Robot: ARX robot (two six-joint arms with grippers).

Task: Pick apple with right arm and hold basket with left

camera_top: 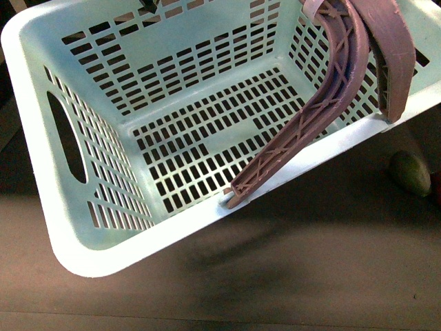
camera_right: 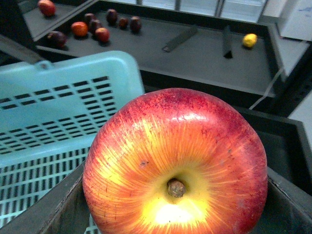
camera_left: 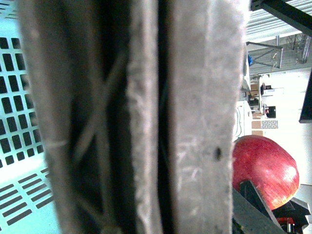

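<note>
The mint-green basket (camera_top: 172, 131) hangs tilted above the dark table and fills most of the front view, empty inside. My left gripper's two brownish-mauve ribbed fingers (camera_top: 344, 76) lie over its right rim. In the left wrist view one finger (camera_left: 146, 117) fills the middle of the frame at close range; my left gripper is shut on the basket's rim, its fingers in plain view. The basket's slotted wall (camera_left: 19, 146) shows beside it. My right gripper (camera_right: 175, 212) is shut on the red-and-yellow apple (camera_right: 175, 165), stem dimple facing the camera, held up next to the basket's rim (camera_right: 73, 68). The apple also shows in the left wrist view (camera_left: 265, 168).
A dark green oval fruit (camera_top: 412, 172) lies on the table at the front view's right edge, beside the basket. In the right wrist view several small dark red fruits (camera_right: 92, 29) and a yellow fruit (camera_right: 249, 40) lie on a farther dark surface.
</note>
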